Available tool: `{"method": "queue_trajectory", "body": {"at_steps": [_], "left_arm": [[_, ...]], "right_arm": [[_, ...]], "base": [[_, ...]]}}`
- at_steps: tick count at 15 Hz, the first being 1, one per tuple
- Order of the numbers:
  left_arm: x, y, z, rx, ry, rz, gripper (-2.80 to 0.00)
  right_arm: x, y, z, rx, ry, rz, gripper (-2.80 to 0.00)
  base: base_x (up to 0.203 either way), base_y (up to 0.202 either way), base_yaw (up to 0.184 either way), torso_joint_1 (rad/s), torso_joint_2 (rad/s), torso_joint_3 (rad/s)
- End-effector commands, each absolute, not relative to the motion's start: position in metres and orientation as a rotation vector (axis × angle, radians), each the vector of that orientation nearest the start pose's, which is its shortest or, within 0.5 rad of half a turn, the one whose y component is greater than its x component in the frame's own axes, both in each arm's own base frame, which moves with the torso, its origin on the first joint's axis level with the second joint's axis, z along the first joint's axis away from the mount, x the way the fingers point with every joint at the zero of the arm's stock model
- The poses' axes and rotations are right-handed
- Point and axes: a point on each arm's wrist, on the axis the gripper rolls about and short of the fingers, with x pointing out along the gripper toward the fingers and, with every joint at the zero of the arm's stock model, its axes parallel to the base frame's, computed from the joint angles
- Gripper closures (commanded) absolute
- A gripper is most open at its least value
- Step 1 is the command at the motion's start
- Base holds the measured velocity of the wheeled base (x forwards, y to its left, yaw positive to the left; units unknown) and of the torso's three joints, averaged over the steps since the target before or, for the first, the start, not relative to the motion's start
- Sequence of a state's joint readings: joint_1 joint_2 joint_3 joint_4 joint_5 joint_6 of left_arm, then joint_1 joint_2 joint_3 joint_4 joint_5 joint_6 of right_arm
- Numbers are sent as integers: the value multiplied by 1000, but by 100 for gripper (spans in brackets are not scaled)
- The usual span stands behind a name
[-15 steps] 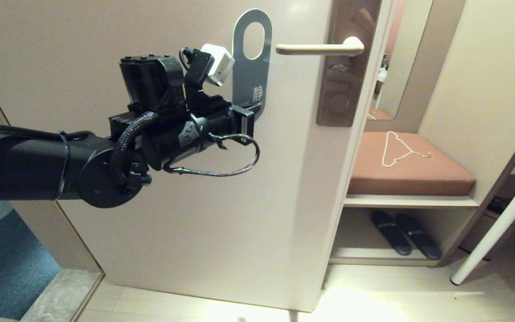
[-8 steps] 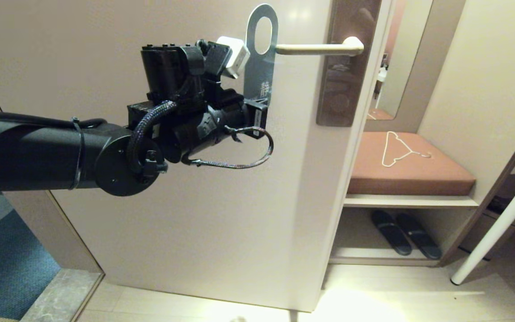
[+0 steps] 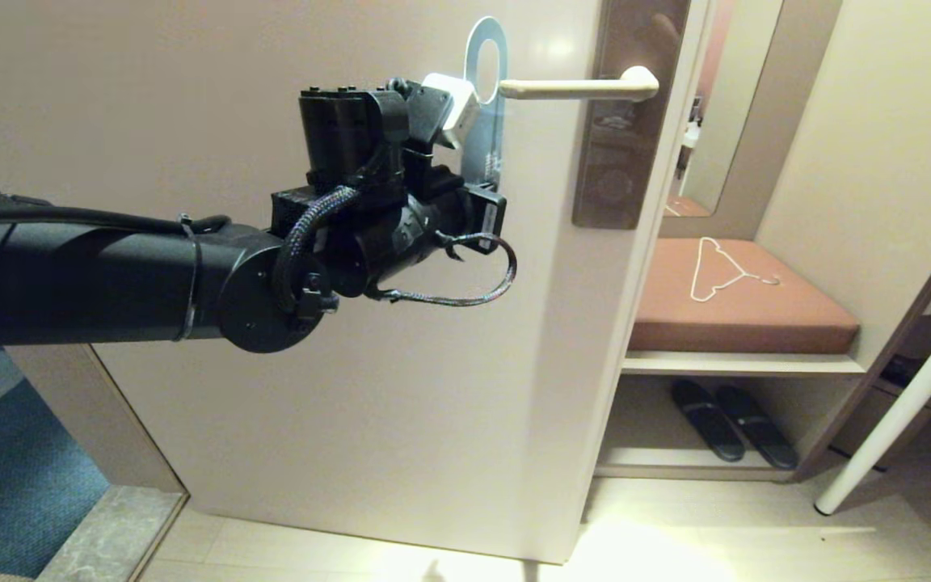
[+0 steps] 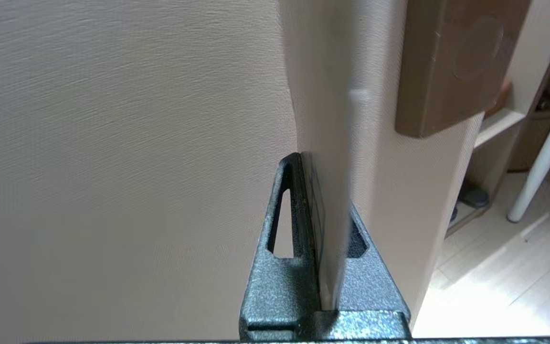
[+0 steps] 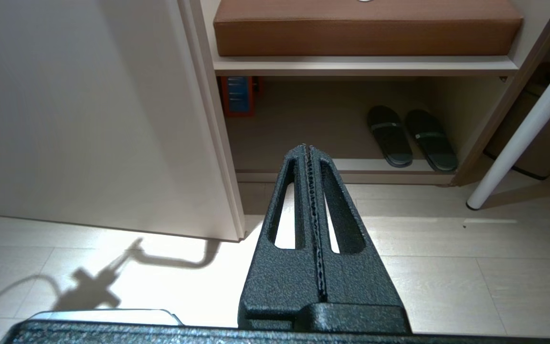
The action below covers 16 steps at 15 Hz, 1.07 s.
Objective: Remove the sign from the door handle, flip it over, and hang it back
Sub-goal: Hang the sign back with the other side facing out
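Left gripper [image 3: 488, 212], upper centre of the head view, clamps the lower end of the flat grey-blue door-hanger sign [image 3: 485, 149], whose oval hole meets the tip of the slim beige lever door handle [image 3: 575, 86]. Left wrist view: black fingers [image 4: 290, 224] pinch the card edge-on. Right wrist view: right gripper [image 5: 311, 157] closed, empty, above pale floor.

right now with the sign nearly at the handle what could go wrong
1. The grey-blue door-hanger sign's oval hole stands nearly edge-on at the tip of the beige lever handle; its rim may butt the tip instead of threading on.
2. The left gripper pinches only the sign's lower end, so it could twist or slip.
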<state>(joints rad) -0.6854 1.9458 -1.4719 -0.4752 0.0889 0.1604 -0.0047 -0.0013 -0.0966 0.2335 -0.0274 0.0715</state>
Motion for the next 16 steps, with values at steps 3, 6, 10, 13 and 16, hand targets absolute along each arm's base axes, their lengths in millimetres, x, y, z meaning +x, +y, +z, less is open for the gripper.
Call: {"method": "queue_trajectory", "body": {"at_steps": [3, 6, 10, 13, 16], "left_arm": [[321, -261, 263, 190, -61, -593, 0], [325, -265, 263, 198, -57, -594, 0], [330, -271, 265, 208, -51, -557, 0], [332, -276, 264, 239, -58, -518, 0], [327, -283, 264, 255, -54, -493, 0]], "right_arm": [[-32, 0, 78, 70, 137, -37, 0], [-32, 0, 78, 70, 137, -37, 0], [-32, 0, 78, 70, 137, -37, 0], [-32, 0, 78, 70, 138, -37, 0], [-32, 0, 78, 70, 138, -37, 0]], "base": [[0, 0, 0, 0, 0, 0], [0, 0, 0, 0, 0, 0], [0, 0, 0, 0, 0, 0], [0, 0, 0, 0, 0, 0], [0, 0, 0, 0, 0, 0]]}}
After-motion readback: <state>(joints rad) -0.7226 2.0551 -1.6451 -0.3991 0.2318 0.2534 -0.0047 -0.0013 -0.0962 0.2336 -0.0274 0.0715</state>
